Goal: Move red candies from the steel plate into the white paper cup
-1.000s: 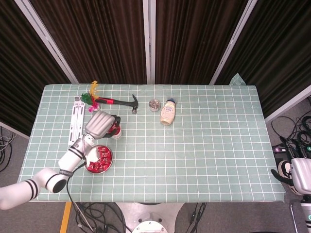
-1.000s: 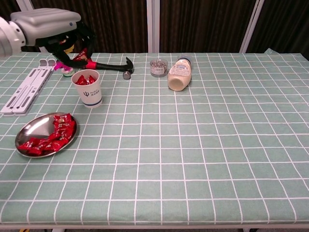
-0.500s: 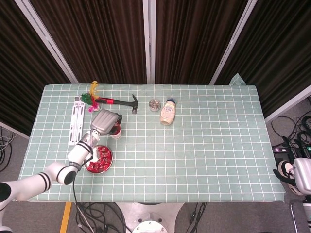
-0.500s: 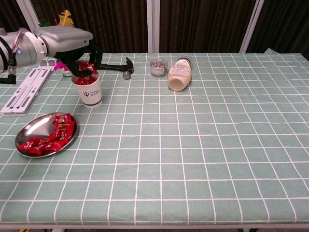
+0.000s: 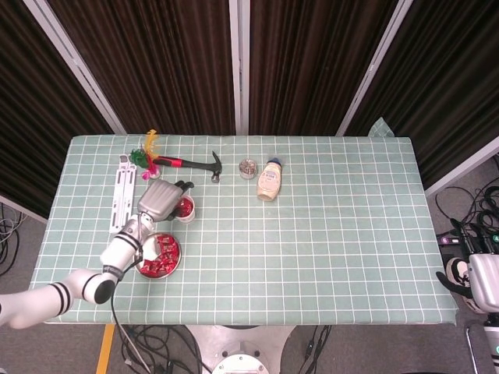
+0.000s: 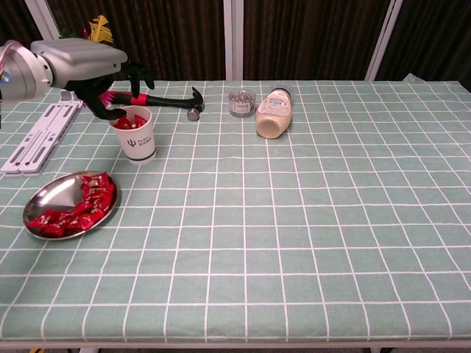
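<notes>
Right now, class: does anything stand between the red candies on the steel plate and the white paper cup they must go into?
Nothing visible does. Bare tablecloth separates the steel plate of red candies from the white paper cup; the left hand hovers at the cup's rim.

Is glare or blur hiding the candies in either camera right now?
Head view: even light, sharp; the left hand covers part of the white paper cup, and the steel plate shows a small bright patch. Chest view: sharp, red candies read clearly, mild sheen on the plate's bare metal, soft shadows only.
</notes>
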Available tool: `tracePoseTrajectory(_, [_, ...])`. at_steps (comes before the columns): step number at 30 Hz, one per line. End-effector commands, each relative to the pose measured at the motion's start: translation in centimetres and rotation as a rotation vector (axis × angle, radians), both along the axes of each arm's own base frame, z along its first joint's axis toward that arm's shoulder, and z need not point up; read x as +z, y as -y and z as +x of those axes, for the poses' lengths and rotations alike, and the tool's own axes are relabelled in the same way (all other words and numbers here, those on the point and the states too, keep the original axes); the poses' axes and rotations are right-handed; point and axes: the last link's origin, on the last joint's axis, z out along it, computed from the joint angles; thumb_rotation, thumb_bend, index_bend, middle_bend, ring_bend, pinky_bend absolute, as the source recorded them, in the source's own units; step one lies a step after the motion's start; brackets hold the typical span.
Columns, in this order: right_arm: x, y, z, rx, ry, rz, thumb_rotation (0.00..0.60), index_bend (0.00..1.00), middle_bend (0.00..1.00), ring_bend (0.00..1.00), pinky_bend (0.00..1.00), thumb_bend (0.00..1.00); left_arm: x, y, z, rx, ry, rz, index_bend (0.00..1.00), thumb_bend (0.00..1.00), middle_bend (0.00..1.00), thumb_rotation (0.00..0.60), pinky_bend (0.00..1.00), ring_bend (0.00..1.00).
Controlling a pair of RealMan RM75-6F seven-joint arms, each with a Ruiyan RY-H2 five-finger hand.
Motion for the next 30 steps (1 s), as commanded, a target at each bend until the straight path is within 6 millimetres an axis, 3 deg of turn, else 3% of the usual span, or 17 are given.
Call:
tracePoseTrajectory(1, [0.1, 0.0, 0.0, 0.002, -0.001, -0.002, 0.6, 0.06, 0.24, 0.09, 0.29, 0.1, 2.0, 1.5, -0.7, 0.006, 0.062, 0.062, 0.26, 0.39, 0.4, 0.6, 1.0, 0.77])
tracePoseTrajectory(9, [-0.1, -0.1, 0.0, 0.008, 0.005, 0.004, 0.6, 0.06, 0.24, 0.09, 0.29, 0.1, 5.1, 6.8, -5.7, 0.065, 0.162, 0.129, 0.31, 0.33, 0.41, 0.6, 1.0, 0.78])
tracePoseTrajectory(15, [-0.3, 0.0, 0.1, 0.016, 0.008, 0.007, 0.6, 0.06, 0.24, 0.09, 0.29, 0.1, 4.3, 10.7, -8.2, 0.079, 0.178, 0.07, 0.41, 0.27, 0.48, 0.6, 1.0, 0.78])
tracePoseTrajectory(19, [-0.5, 0.0, 0.3, 0.024, 0.009, 0.013, 0.6, 0.06, 0.24, 0.09, 0.29, 0.1, 2.6, 11.1, -8.5, 0.059, 0.165, 0.023, 0.43, 0.26, 0.49, 0.6, 1.0, 0.78])
tracePoseTrajectory(30, [0.0, -0.4, 0.2, 0.009, 0.002, -0.005, 0.6, 0.06, 0.24, 0.09, 0.3, 0.1, -1.5, 8.7, -7.7, 0.05, 0.108, -0.07, 0.44, 0.27, 0.49, 0.6, 1.0, 0.78])
